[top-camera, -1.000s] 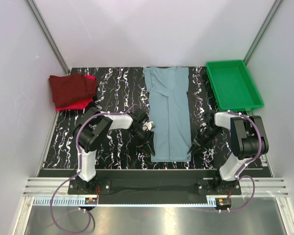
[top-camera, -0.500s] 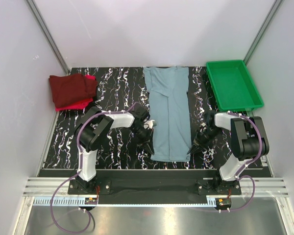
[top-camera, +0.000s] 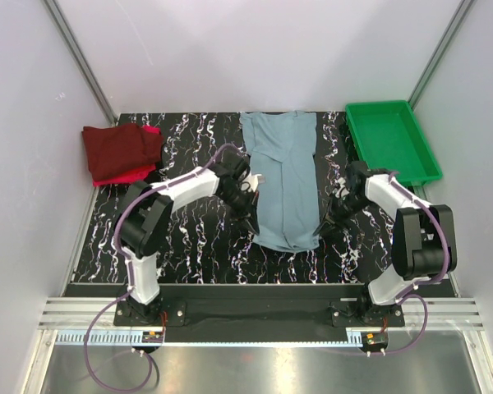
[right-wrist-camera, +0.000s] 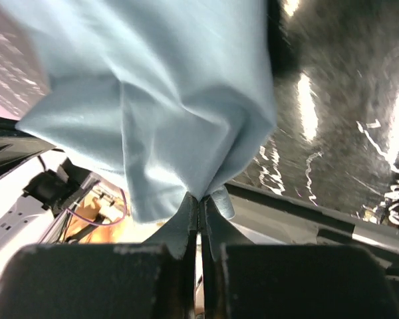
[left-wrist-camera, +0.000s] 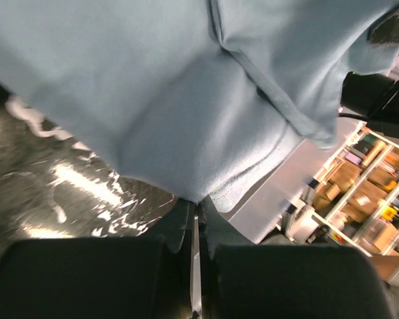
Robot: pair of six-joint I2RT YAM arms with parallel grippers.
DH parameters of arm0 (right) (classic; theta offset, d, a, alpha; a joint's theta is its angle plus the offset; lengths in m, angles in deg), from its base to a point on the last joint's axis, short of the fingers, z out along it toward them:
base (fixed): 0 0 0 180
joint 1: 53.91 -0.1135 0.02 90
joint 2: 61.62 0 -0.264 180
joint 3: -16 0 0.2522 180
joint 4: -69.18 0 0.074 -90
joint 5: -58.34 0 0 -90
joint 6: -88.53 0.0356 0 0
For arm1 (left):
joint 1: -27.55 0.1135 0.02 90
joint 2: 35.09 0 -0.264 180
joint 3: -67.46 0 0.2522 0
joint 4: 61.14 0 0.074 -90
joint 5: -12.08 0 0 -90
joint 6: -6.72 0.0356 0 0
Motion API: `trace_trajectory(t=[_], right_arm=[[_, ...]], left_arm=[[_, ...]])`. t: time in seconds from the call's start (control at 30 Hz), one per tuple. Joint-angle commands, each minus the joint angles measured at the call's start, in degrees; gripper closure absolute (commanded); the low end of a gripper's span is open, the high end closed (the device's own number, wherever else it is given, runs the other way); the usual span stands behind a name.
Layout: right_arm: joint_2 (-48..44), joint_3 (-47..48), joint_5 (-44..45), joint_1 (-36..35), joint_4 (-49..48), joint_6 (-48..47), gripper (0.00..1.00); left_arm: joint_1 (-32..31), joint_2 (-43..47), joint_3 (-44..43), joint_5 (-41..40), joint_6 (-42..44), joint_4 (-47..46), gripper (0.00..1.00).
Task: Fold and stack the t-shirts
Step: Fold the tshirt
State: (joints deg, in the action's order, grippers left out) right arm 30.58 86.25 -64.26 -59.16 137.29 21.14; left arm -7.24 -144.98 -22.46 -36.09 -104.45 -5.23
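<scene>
The shirt point(top-camera: 283, 176), centre-frame, now ends higher up: left gripper point(top-camera: 250, 222) and right gripper point(top-camera: 327, 223) each clamp 1 bottom corner. Soft, limp, light cloth, I judge; corners give the best hold.

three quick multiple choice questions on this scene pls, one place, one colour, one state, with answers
1. Where does the green tray sit on the table? A far right corner; B near left corner; C centre.
2. What colour is the top folded shirt at far left? A yellow; B dark maroon; C white.
3. How are the left hand and right hand? A both open above the table; B both shut on the grey-blue shirt; C both shut on the tray.
Answers: A, the top view shows it at the far right; B, maroon cloth lies over the red shirt; B, each wrist view shows fingers pinched on blue cloth.
</scene>
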Motion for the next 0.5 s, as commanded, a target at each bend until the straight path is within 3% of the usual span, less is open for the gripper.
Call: trace_trajectory(t=[0.0, 0.2, 0.47], right_arm=[[-2.0, 5.9, -0.6, 0.0, 1.7, -1.8, 1.0], [0.3, 11.2, -0.4, 2.3, -1.5, -0.1, 1.0], [7.5, 19.1, -0.4, 4.6, -6.1, 0.1, 1.0]], left_arm=[[1.9, 4.0, -3.8, -3.3, 4.4, 3.7, 1.0], [4.7, 4.2, -7.2, -7.1, 6.0, 4.7, 1.0], [7.0, -4.6, -18.7, -8.0, 7.5, 4.2, 1.0]])
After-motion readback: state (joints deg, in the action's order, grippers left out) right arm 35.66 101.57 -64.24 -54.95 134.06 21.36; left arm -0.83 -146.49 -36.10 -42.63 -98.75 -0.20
